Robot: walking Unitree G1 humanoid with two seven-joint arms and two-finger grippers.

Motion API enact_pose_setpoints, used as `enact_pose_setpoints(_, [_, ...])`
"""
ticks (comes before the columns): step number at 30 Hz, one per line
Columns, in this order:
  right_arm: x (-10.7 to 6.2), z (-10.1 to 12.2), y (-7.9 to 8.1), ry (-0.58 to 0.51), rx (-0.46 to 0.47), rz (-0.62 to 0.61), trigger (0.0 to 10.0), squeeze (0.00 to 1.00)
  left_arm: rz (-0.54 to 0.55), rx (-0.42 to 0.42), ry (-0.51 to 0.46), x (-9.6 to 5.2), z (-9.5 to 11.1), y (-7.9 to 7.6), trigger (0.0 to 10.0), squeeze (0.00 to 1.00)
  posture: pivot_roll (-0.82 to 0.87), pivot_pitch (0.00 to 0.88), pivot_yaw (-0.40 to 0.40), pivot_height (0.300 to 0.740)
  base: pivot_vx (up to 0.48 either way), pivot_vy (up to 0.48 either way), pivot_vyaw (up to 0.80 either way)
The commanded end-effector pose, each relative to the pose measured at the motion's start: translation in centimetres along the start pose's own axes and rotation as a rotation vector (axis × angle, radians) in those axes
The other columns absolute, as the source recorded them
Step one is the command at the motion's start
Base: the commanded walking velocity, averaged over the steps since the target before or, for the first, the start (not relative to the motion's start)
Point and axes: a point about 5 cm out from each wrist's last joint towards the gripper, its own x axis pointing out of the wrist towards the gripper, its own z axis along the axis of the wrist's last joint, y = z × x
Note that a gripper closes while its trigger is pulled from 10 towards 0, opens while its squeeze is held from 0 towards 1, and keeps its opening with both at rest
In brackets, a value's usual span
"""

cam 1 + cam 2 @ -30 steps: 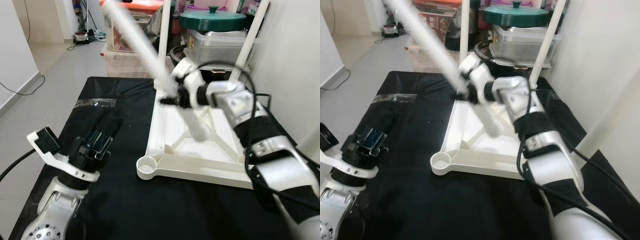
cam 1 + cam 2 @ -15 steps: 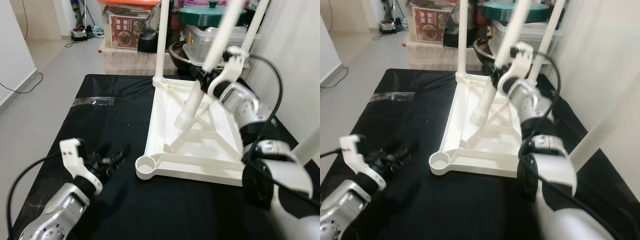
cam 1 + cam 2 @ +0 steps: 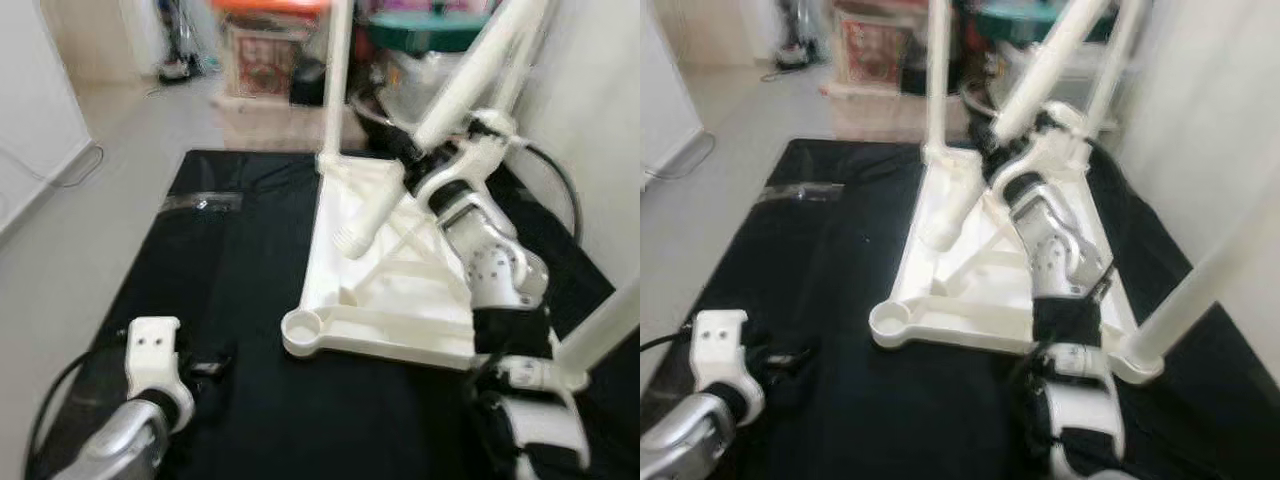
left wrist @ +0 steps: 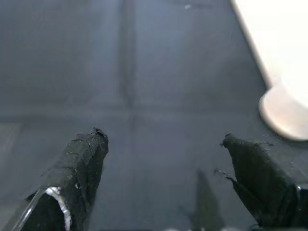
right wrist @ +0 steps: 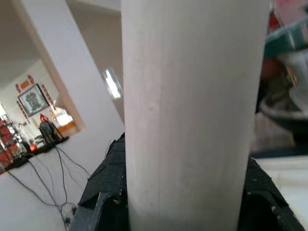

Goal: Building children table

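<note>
Our right end effector (image 3: 412, 168) grips the last loose table leg (image 3: 440, 108) over the upturned tabletop (image 3: 400, 300), whose near-left socket (image 3: 303, 328) awaits it.

One upturned white tabletop (image 3: 400, 290) — four white legs (image 3: 455, 95), two claws (image 4: 163, 178), one black mat (image 3: 220, 260).

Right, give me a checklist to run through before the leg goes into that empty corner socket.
1. Right gripper clamped on the loose leg: ok.
2. Near-left corner socket free of obstruction: ok, it looks open and empty.
3. Leg's lower end over the socket: not ok, it hangs above the middle of the upturned tabletop.
4. Leg upright: not ok, it is tilted.
5. Left gripper out of the way: ok, open above the black cloth, beside the socket corner.
6. Thread condition on the leg's end: cannot tell, blurred.
</note>
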Motion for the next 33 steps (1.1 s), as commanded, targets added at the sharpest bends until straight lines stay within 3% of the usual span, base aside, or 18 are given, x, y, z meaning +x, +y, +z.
enact_pose_setpoints(1, [-0.2,0.8,1.1,-0.026,-0.008,0.039,10.0,0.00,0.017,0.033,0.005,-0.2,0.0,0.0,10.0,0.00,0.04,0.000,-0.106,0.740,0.000,0.000,0.00])
enact_pose_setpoints(5, [-1.2,0.7,2.0,-0.023,-0.008,0.067,10.0,0.00,0.050,0.048,0.015,-0.4,-0.5,-0.1,10.0,0.00,0.03,0.000,-0.102,0.740,0.000,0.000,0.00])
enact_pose_setpoints(6, [-1.8,0.1,2.8,-0.012,0.024,0.089,10.0,0.00,0.061,0.044,0.031,-0.2,-1.0,-0.3,10.0,0.00,0.02,0.000,-0.096,0.740,0.000,0.000,0.00])
enact_pose_setpoints(13, [-3.1,-1.1,4.6,0.023,0.065,0.179,10.0,0.00,0.023,0.030,0.033,-0.2,-0.7,-0.3,10.0,0.00,0.02,0.000,-0.088,0.740,0.000,0.000,0.00])
enact_pose_setpoints(33, [-4.7,-2.7,5.6,0.106,0.048,0.222,10.0,0.00,-0.040,-0.036,0.006,-0.6,-0.9,-0.8,10.0,0.00,0.02,0.000,-0.081,0.740,0.000,0.000,0.00])
